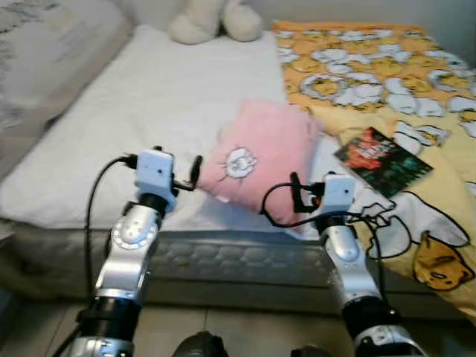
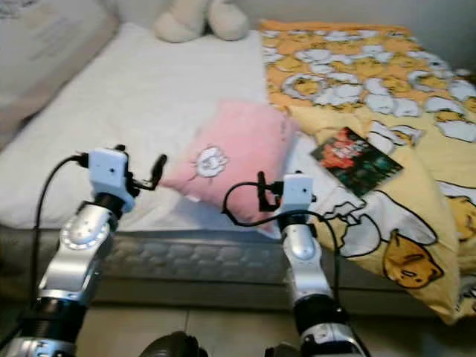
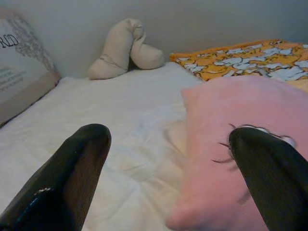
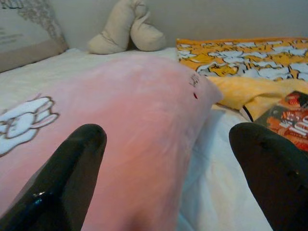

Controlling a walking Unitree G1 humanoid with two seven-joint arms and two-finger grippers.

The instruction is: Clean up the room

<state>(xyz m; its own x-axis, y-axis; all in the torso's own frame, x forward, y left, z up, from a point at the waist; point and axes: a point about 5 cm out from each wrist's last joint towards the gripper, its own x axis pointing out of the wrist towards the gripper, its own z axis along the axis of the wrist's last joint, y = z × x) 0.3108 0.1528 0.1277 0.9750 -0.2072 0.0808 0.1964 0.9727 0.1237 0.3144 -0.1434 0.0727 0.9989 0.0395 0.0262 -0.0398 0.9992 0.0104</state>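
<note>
Now both my left hand (image 1: 195, 172) and right hand (image 1: 295, 195) hang spread apart at the bed's (image 1: 149, 97) near edge; I should flank the pink pillow (image 1: 260, 152) squarely, then close evenly.

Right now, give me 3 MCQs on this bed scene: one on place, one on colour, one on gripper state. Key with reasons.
1. Where does the book lie?
A. on the yellow blanket
B. on the floor
C. under the pink pillow

2. What colour is the pillow between the two grippers?
A. blue
B. pink
C. green

3. How are the left gripper and right gripper?
A. both shut on the pillow
B. left shut, right open
C. both open

Key: 1 A, the book rests on the blanket's folded edge. 2 B, plainly pink with a white rabbit print. 3 C, each wrist view shows fingers spread wide, holding nothing.
</note>
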